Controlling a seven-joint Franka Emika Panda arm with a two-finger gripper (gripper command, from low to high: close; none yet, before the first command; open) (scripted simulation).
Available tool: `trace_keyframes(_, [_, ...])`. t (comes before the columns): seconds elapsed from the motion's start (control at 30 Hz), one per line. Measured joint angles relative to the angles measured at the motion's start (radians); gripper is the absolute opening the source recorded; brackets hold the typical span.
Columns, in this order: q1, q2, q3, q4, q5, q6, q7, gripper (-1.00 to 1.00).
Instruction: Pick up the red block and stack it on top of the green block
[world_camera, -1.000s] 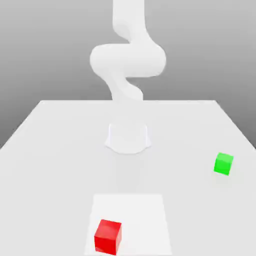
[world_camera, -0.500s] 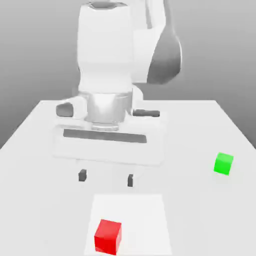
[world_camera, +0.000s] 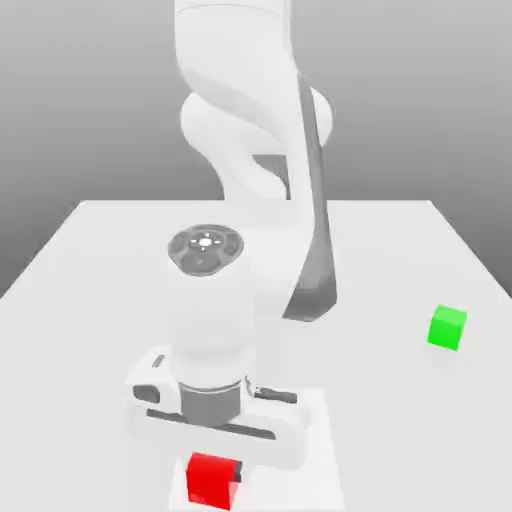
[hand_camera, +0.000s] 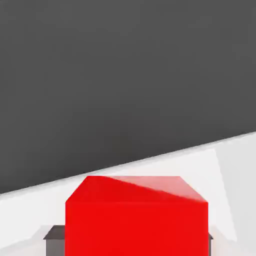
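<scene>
Red block (world_camera: 210, 482) is in the grip of the end effector (world_camera: 213, 472), down low at the near end of the pale patch (world_camera: 300, 485) on the tabletop (world_camera: 400, 430), toward the ext. view's left side of that patch. Can't tell if its underside touches the patch or sits just clear; bottom face is hidden in both views.

End effector is closed on the block: in the hand view a dark pad (hand_camera: 55, 243) bears on one side & just a sliver of the other pad (hand_camera: 210, 246) on the opposite side, no gap visible btwn pads & block. Block sits btwn the fingertips, directly under the hand. In the ext. view one dark fingertip (world_camera: 238, 471) peeks out at the block's right side; the other is hidden. The hand's body (world_camera: 215, 435) is just above the block's top & may cover part of its upper rear, hard to say how much.

Hand view: lower part of block is cut off by the frame, visible side face in 2 tones of red. Dark gray area (hand_camera: 115, 85) past the slanting pale edge, can't make out what it is.

Arm (world_camera: 230, 60) is cut off at the ext. view's top & hides some of the tabletop and patch, plus most of its own base.

Green block (world_camera: 447, 328) is in full view on the tabletop, well apart from the end effector, toward the ext. view's right & farther back.
</scene>
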Motion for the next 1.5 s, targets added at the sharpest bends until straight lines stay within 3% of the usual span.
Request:
trace_keyframes(0.2, [0.003, -0.167, 0.005, -0.028, -0.004, -0.139, 0.004, -1.0])
trace_keyframes(0.33, [0.093, -0.256, 0.118, -0.086, 0.048, -0.163, -0.008, -1.0])
trace_keyframes(0.6, [0.44, -0.417, 0.31, -0.216, 0.157, -0.181, -0.025, -1.0])
trace_keyframes(0.87, [0.678, -0.553, 0.489, -0.349, 0.191, -0.185, 0.01, -1.0])
trace_keyframes(1.13, [0.637, -0.462, 0.564, -0.363, -0.02, -0.113, 0.17, -1.0])
trace_keyframes(1.33, [0.608, -0.361, 0.551, -0.358, -0.183, -0.031, 0.286, -1.0])
trace_keyframes(1.47, [0.614, -0.301, 0.536, -0.36, -0.241, 0.035, 0.327, -1.0])
trace_keyframes(1.5, [0.615, -0.289, 0.534, -0.362, -0.247, 0.05, 0.331, 1.0])
